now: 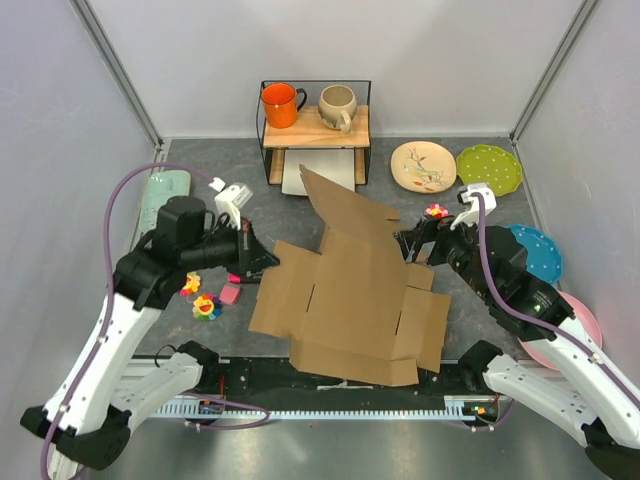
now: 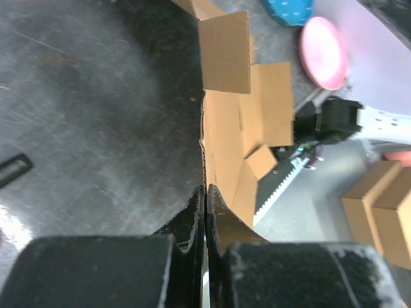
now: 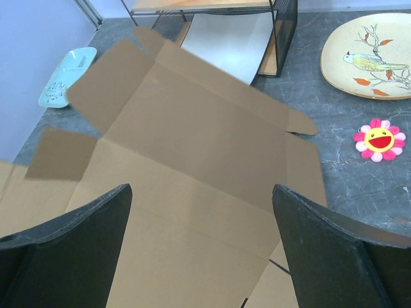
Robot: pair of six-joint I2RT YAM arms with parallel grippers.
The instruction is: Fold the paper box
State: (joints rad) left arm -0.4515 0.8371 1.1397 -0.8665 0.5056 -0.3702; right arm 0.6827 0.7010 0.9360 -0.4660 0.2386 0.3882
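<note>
The paper box [image 1: 350, 300] is a flat brown die-cut cardboard sheet in the middle of the table, with its far panel raised and tilted. My left gripper [image 1: 265, 262] is at the sheet's left edge. In the left wrist view this gripper [image 2: 205, 192] is shut, and the thin corrugated edge of the paper box [image 2: 231, 128] runs in between its fingers. My right gripper [image 1: 410, 245] hovers over the sheet's right side. In the right wrist view it [image 3: 202, 187] stands wide open above the paper box [image 3: 192, 160], with nothing between its fingers.
A wire rack [image 1: 262, 130] at the back carries an orange mug [image 1: 280, 104] and a beige mug [image 1: 337, 105], with a white tray [image 1: 300, 178] under it. Cream [image 1: 422, 165], green [image 1: 488, 168], blue [image 1: 540, 252] and pink [image 1: 585, 325] plates lie right. Flower toys [image 1: 206, 306] and a pink block [image 1: 229, 294] lie left.
</note>
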